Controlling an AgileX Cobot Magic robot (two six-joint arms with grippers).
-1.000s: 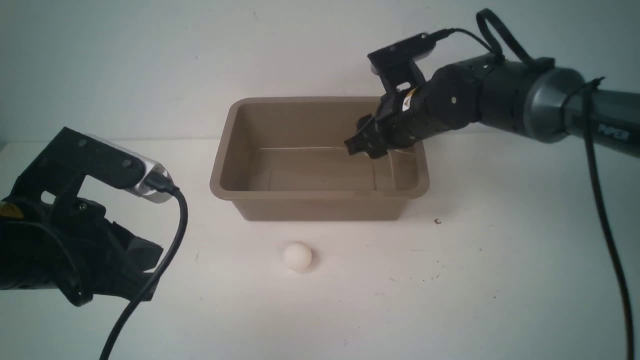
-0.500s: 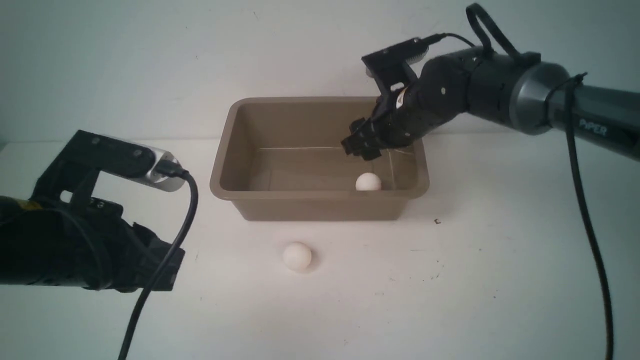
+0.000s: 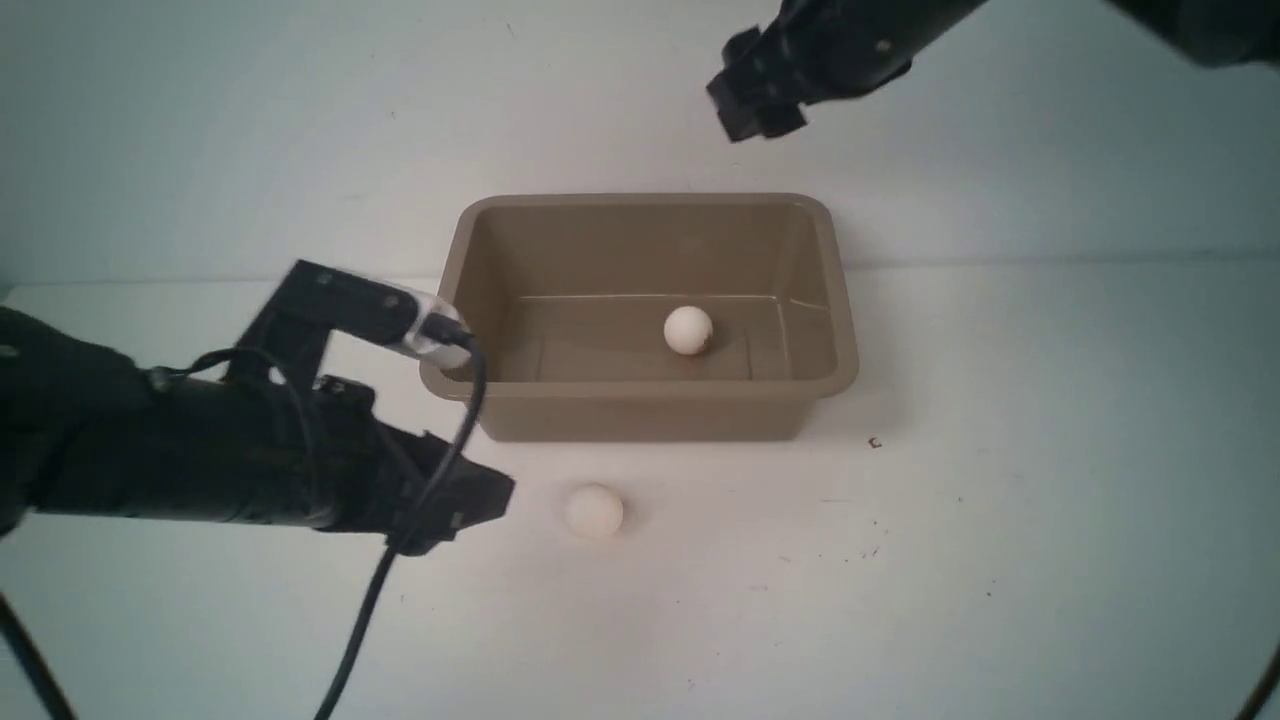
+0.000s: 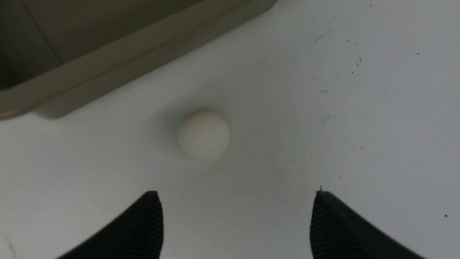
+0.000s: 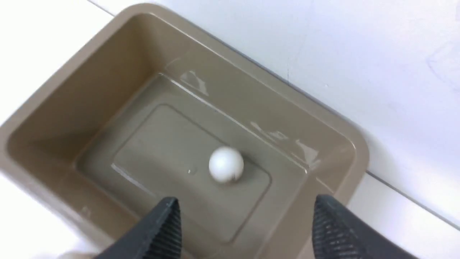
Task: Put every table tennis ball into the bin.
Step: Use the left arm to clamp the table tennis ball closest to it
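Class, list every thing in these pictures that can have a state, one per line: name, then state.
Inner ball: on the bin floor, unheld.
Outer ball: on the table before the bin, unheld.
Bin: upright, holds one ball.
Left tool: open, empty, near the outer ball.
Right tool: open, empty, raised above the bin.

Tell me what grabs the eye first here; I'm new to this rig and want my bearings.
The taupe bin sits mid-table with one white ball on its floor. A second ball lies on the table in front of the bin, the open left gripper close beside it. The right gripper hangs open and empty high above the bin.
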